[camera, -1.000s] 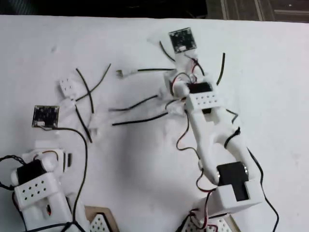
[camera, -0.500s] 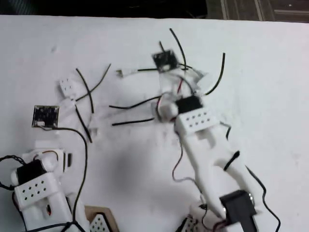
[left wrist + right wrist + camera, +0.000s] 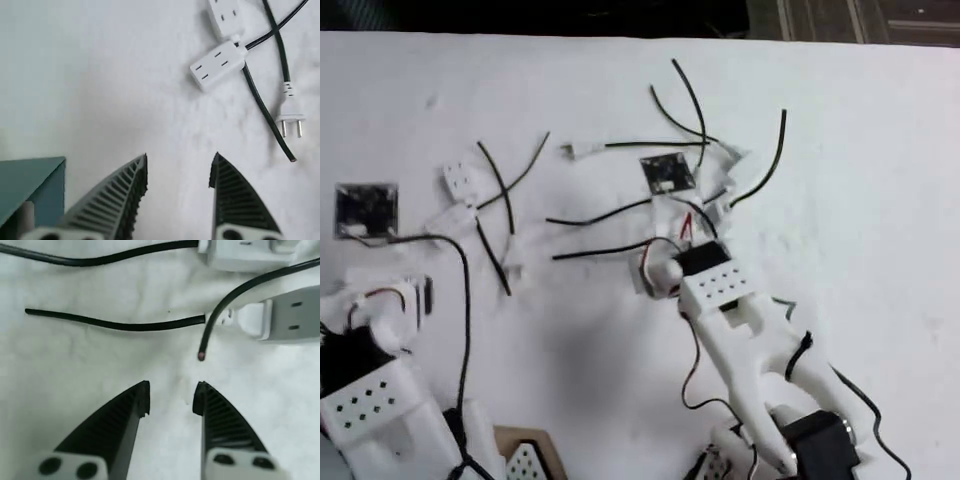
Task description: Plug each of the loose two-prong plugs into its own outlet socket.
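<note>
My left gripper [image 3: 179, 161] hangs open over bare table with nothing between its fingers. Ahead of it lie two white outlet blocks [image 3: 217, 63] [image 3: 226, 12] and a loose two-prong plug [image 3: 291, 120] on a black cable. From above, those blocks [image 3: 454, 216] [image 3: 461, 178] and the plug [image 3: 510, 268] sit left of centre. My right gripper [image 3: 171, 391] is open too, just short of a bare cable end [image 3: 201, 355]. Beyond it, a white plug [image 3: 250, 320] sits against a grey-white outlet [image 3: 295, 315], and another outlet [image 3: 245, 252] lies further on.
Several black cables [image 3: 610, 212] criss-cross the middle of the white table [image 3: 880, 180]. Another small plug [image 3: 568, 151] lies toward the far side. The left arm [image 3: 370, 390] stands at the near left corner, the right arm [image 3: 730, 300] near the centre.
The right arm has drawn back from the far side toward the near edge. The left arm has swung to the left, away from the outlet blocks.
</note>
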{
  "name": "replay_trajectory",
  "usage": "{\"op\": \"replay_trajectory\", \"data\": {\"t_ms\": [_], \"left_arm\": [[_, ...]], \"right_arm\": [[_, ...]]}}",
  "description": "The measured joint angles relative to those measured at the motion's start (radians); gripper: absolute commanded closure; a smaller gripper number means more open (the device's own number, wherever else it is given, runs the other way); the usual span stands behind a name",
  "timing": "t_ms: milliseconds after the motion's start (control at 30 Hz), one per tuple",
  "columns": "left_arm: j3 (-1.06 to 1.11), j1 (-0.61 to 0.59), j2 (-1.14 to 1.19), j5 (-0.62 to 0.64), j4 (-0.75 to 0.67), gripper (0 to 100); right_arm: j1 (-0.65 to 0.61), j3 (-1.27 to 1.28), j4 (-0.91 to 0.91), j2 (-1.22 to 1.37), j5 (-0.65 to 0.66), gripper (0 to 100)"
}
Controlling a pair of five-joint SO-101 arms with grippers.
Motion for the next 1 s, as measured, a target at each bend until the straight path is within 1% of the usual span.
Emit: {"op": "replay_trajectory", "data": {"t_ms": [67,133,267,400,500,600,767,867,1000], "left_arm": [[-0.109,0.031,0.126,-0.008,0.04,79],[-0.216,0.061,0.261,-0.055,0.072,79],[-0.428,0.072,0.569,-0.15,0.098,78],[-0.614,0.078,0.836,-0.25,0.103,71],[-0.729,0.081,0.996,-0.275,0.103,69],[-0.822,0.08,1.123,-0.318,0.11,69],[-0.931,0.098,1.295,-0.477,0.14,69],[-0.988,0.107,1.366,-0.505,0.138,69],[-1.063,0.12,1.436,-0.511,0.138,69]], "right_arm": [[0.025,0.011,-0.032,0.0,0.0,85.1],[0.031,0.018,-0.048,0.0,0.0,85.1],[0.026,0.018,-0.055,0.0,0.0,85.1],[0.032,0.018,-0.055,0.0,0.0,85.1],[0.032,0.018,-0.055,0.0,0.0,85.1],[0.032,0.018,-0.055,0.0,0.0,85.1],[0.034,0.018,-0.055,0.0,0.0,85.1],[0.034,0.018,-0.055,0.0,0.0,85.1],[0.034,0.018,-0.055,0.0,0.0,85.1]]}}
